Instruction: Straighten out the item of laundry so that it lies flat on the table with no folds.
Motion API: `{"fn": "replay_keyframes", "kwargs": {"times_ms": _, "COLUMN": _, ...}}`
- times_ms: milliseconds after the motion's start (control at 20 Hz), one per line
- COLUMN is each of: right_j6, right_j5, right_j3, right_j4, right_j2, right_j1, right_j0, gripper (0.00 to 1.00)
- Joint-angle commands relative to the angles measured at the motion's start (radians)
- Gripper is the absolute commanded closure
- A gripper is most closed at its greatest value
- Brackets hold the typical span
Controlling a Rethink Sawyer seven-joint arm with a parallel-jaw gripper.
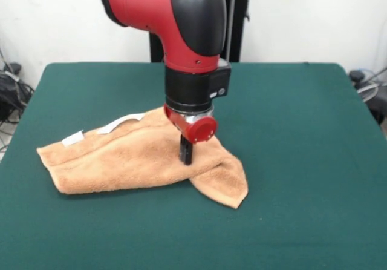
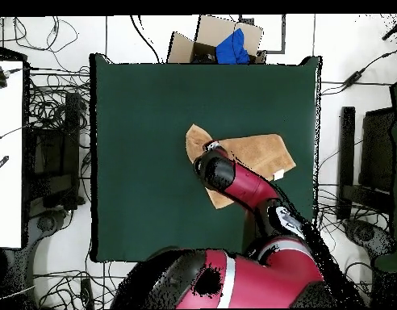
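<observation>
Reaching down from above, the red and black arm (image 1: 181, 34) sets its jaws (image 1: 185, 151) onto the towel (image 1: 139, 158), the dark tips touching or pressing into the cloth near its middle. Whether the jaws are spread, pressed together or pinching the fabric cannot be told: in the front view they read as one dark stub against the terry cloth, and in the overhead view the arm (image 2: 234, 182) covers them.

The orange-tan towel is not flat. In the front view it is bunched into a long, folded shape on the green worktop (image 1: 302, 131). Most of the cloth stretches away from the jaws toward the picture's left, where it ends in a rounded, doubled-over edge. A narrower flap runs from just below the jaws toward the picture's lower right and ends in a blunt corner lying on the worktop. A crease runs between these two parts right at the jaws.

Two small white tags (image 1: 73, 138) sit on the towel's upper edge, well to the left of the jaws in the front view.

In the overhead view the towel (image 2: 262, 153) lies near the centre of the worktop (image 2: 137, 145), partly hidden under the arm.
</observation>
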Motion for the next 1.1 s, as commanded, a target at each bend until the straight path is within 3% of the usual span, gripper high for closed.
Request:
{"fn": "replay_keyframes", "kwargs": {"times_ms": 50, "right_j6": 0.211, "right_j5": 0.182, "right_j3": 0.173, "right_j4": 0.084, "right_j2": 0.084, "right_j1": 0.012, "right_j0": 0.032, "gripper": 1.0}}
{"fn": "replay_keyframes", "kwargs": {"times_ms": 300, "right_j6": 0.217, "right_j5": 0.202, "right_j3": 0.197, "right_j4": 0.118, "right_j2": 0.067, "right_j1": -0.008, "right_j0": 0.044, "gripper": 1.0}}
{"fn": "replay_keyframes", "kwargs": {"times_ms": 500, "right_j6": 0.233, "right_j5": 0.209, "right_j3": 0.17, "right_j4": 0.138, "right_j2": -0.038, "right_j1": -0.018, "right_j0": 0.132, "gripper": 1.0}}
{"fn": "replay_keyframes", "kwargs": {"times_ms": 950, "right_j6": 0.193, "right_j5": 0.328, "right_j3": 0.142, "right_j4": 0.138, "right_j2": -0.075, "right_j1": -0.068, "right_j0": 0.141, "gripper": 1.0}}
{"fn": "replay_keyframes", "kwargs": {"times_ms": 1000, "right_j6": 0.194, "right_j5": 0.329, "right_j3": 0.14, "right_j4": 0.139, "right_j2": -0.073, "right_j1": -0.069, "right_j0": 0.139, "gripper": 0.0}}
{"fn": "replay_keyframes", "kwargs": {"times_ms": 1100, "right_j6": 0.184, "right_j5": 0.321, "right_j3": 0.112, "right_j4": 0.127, "right_j2": -0.092, "right_j1": -0.057, "right_j0": 0.149, "gripper": 0.0}}
